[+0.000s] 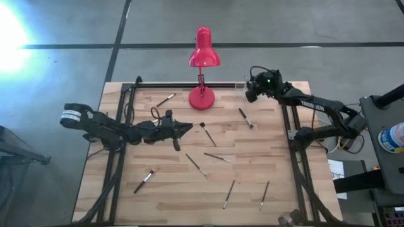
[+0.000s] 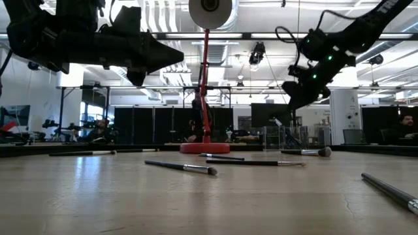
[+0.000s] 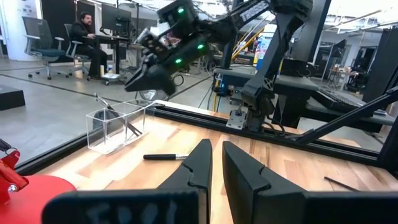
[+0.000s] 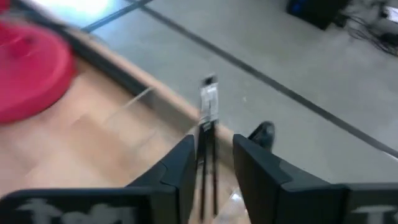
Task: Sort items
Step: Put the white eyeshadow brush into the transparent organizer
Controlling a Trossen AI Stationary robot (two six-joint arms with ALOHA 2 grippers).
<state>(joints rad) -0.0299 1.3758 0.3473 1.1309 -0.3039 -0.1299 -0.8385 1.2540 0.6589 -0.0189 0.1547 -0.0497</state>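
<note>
Right gripper (image 4: pixel 211 163) blurred, fingers apart around upright brushes (image 4: pixel 208 118). Clear box (image 3: pixel 116 127) held brushes. Left gripper (image 3: pixel 213 163) fingers near-closed, empty.

Left arm stretched level above the table's middle, left gripper (image 1: pixel 187 128) with fingers nearly together and empty; right arm raised over the far right corner, right gripper (image 1: pixel 250 93) with fingers parted.

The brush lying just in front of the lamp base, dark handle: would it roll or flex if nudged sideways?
The brush looks thin and straight, so probably stiff and light. Its slim, apparently round handle lies flat on the smooth wooden table, so it would likely roll or skid rather than flex.
</note>
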